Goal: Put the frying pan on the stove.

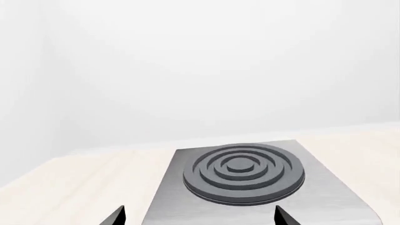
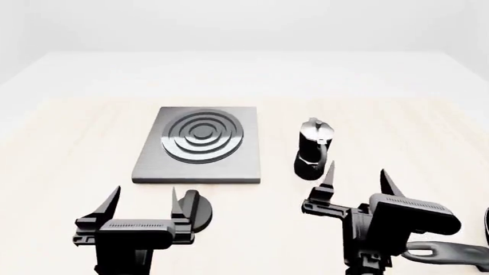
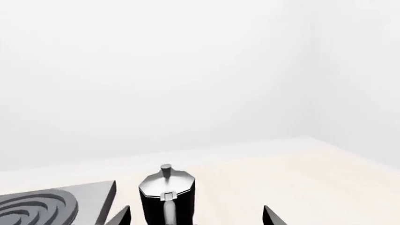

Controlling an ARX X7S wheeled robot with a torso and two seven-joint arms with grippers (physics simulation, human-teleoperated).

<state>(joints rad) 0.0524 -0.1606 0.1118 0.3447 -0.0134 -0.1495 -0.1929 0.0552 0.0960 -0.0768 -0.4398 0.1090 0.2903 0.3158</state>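
The frying pan point(image 2: 450, 252) lies mostly out of view beside the right hand point(image 2: 358, 182); both hands are released (empty). Probably grip the handle low, then carry it level to the stove point(image 2: 200, 144).

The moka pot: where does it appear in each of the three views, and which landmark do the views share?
Head view: the moka pot stands upright on the table, right of the stove, just beyond the right tool.
Right wrist view: the pot is at the bottom edge, between the tool's fingertips, with a stove corner beside it.
Left wrist view: not in it.
Shared landmark: the stove, seen in all three views.
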